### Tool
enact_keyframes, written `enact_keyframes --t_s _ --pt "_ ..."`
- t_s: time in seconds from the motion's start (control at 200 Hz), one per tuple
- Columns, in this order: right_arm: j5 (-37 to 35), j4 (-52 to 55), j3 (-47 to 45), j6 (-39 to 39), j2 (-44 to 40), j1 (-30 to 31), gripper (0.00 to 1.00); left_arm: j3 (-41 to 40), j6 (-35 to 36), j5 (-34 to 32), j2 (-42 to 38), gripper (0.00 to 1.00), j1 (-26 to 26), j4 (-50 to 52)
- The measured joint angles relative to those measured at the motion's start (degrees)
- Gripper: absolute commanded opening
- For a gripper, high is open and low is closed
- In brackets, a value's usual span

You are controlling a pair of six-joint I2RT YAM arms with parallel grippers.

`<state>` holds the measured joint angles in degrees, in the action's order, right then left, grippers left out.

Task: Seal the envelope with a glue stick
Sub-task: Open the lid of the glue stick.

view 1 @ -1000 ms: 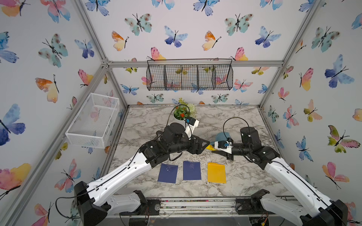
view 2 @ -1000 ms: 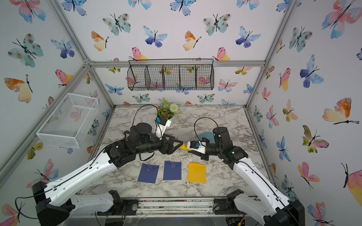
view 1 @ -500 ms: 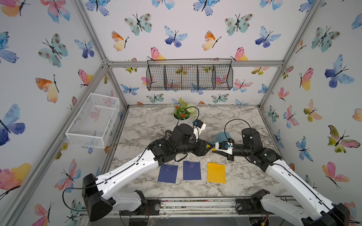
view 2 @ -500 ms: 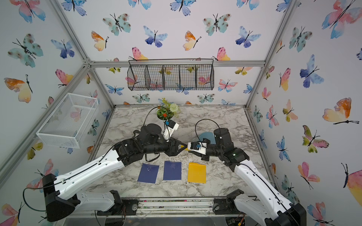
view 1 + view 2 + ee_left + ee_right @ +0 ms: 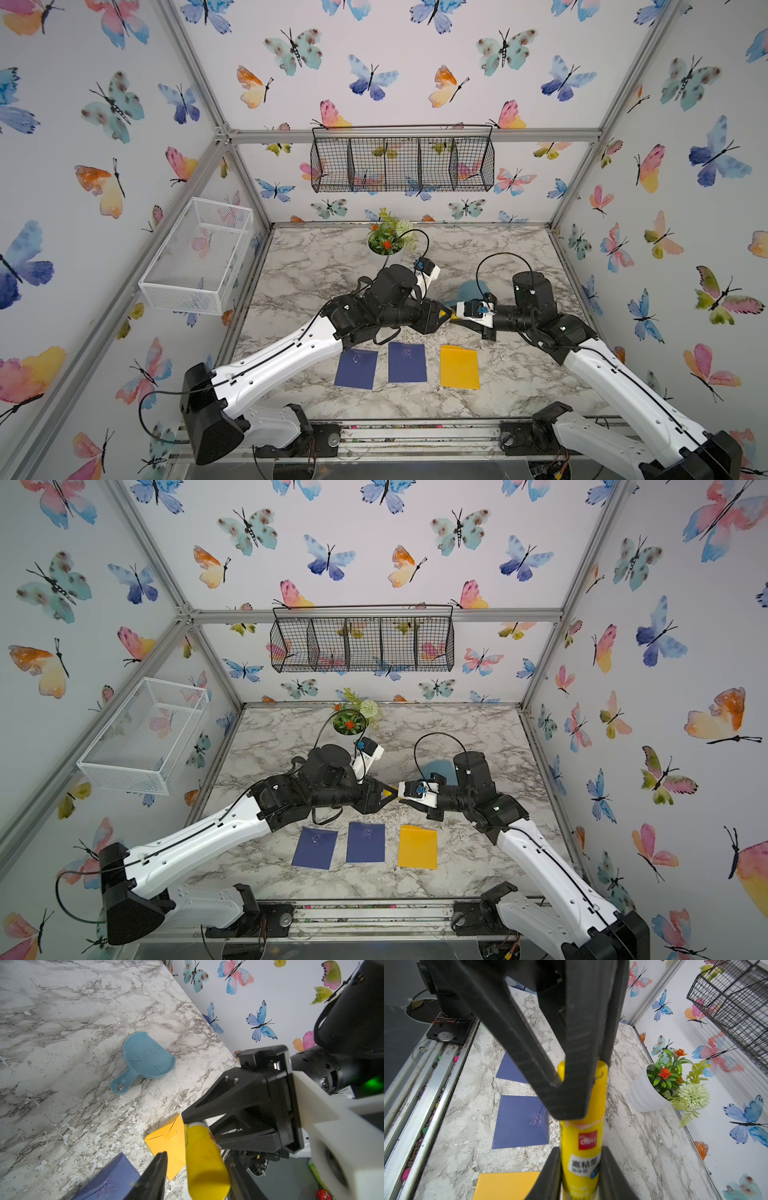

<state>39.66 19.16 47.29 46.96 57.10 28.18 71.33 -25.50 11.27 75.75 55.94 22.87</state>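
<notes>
The yellow glue stick (image 5: 581,1147) is held level above the table between both arms. My right gripper (image 5: 581,1150) is shut on its labelled body. The left gripper (image 5: 195,1159) straddles the yellow cap end (image 5: 204,1163): one finger touches the cap, while a gap shows beside the other finger (image 5: 155,1174). In both top views the two grippers meet tip to tip over the table's middle (image 5: 451,314) (image 5: 392,792). A yellow envelope (image 5: 459,367) and two dark blue envelopes (image 5: 407,362) (image 5: 356,368) lie flat in a row near the front edge, below the grippers.
A light blue scoop (image 5: 145,1057) lies on the marble behind the right gripper. A white pot of flowers (image 5: 388,241) stands at the back centre. A black wire basket (image 5: 403,164) hangs on the back wall and a white one (image 5: 199,253) on the left wall.
My left arm has reached right to the glue stick's cap end and its jaws have narrowed around it. The right arm has kept its grip and barely moved.
</notes>
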Motion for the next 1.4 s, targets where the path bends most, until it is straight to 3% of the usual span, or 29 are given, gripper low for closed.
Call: enact_keyframes --t_s 0.561,0.606,0.701,0.806,1.141,1.396 --pt "-0.02 -0.94 -1.18 -0.87 0.0 0.0 0.02 0.83 1.29 -0.92 1.11 0.14 0.44 1.42" --pt "-0.02 -1.07 -1.18 -0.9 0.0 0.0 0.11 0.87 1.29 -0.96 1.11 0.12 0.44 1.42" --pt "-0.04 -1.22 -1.18 -1.44 0.0 0.0 0.41 0.87 1.33 -1.03 1.09 0.11 0.44 1.42" --pt "-0.24 -2.19 -1.18 -3.78 -0.33 0.0 0.56 0.9 1.49 -1.6 0.92 0.09 0.44 1.44" --pt "-0.85 -4.68 3.17 -15.3 -3.13 0.0 0.62 0.94 1.97 -4.76 -6.67 0.08 -0.83 1.53" --pt "0.15 -12.46 8.33 -28.55 -5.33 0.0 0.63 1.6 2.12 0.15 -13.51 0.08 -8.17 0.0"
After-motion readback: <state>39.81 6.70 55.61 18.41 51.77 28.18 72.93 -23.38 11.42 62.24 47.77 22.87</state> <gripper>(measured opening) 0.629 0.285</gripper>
